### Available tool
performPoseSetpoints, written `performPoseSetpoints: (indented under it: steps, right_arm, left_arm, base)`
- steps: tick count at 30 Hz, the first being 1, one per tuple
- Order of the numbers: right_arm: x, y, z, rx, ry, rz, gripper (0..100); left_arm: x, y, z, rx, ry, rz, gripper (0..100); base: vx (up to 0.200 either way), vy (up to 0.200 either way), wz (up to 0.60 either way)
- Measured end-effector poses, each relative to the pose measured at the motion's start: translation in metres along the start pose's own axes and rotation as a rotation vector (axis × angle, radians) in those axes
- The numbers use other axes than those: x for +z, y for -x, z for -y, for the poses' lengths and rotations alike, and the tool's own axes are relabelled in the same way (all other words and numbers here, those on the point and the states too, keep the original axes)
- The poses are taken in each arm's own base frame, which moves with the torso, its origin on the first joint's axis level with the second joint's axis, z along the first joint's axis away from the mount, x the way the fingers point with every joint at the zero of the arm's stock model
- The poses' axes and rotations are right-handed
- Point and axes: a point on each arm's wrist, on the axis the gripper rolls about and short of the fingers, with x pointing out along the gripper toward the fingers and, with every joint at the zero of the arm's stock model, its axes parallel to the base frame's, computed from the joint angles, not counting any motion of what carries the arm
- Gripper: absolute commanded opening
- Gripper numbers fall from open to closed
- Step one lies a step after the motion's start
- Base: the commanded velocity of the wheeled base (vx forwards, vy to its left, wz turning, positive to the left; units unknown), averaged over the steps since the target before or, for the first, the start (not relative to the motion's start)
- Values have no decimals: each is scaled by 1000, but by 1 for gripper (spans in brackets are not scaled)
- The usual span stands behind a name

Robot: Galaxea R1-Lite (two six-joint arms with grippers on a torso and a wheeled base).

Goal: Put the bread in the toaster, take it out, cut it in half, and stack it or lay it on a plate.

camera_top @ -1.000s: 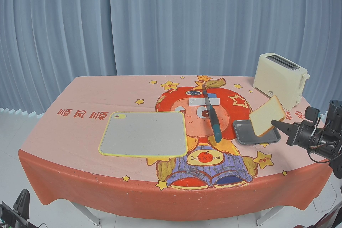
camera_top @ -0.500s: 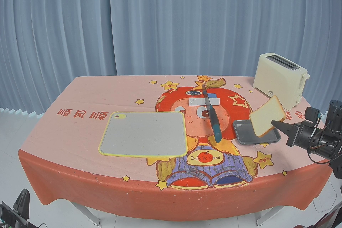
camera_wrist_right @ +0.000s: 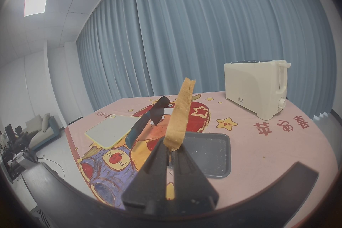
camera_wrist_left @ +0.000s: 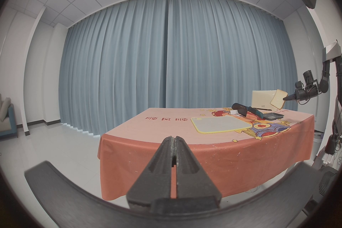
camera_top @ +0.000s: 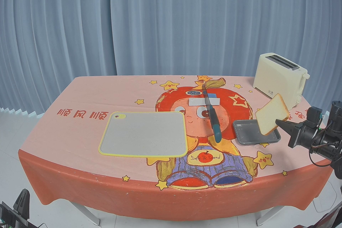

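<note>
Our right pincer (camera_top: 280, 122) is clamped on an edge of the square bread slice (camera_top: 272, 114), tilted above the right edge of the flat grey tray (camera_top: 247, 132), near the boxy cream toaster (camera_top: 279, 79). Our left pincer (camera_wrist_left: 173, 145), tips pressed together, hangs off the surface's (camera_top: 89, 97) near left.

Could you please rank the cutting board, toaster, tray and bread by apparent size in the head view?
1. cutting board
2. toaster
3. tray and bread look about alike; the bread hides part of the tray.
</note>
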Motion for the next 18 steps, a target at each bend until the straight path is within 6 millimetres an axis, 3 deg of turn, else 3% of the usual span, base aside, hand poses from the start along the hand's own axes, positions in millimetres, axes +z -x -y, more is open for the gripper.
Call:
performPoseSetpoints:
  steps: [18]
  right_arm:
    - [12, 9, -4, 10, 60, 132, 0]
  left_arm:
    - [0, 0, 0, 0, 0, 1, 0]
  base:
    - [0, 0, 0]
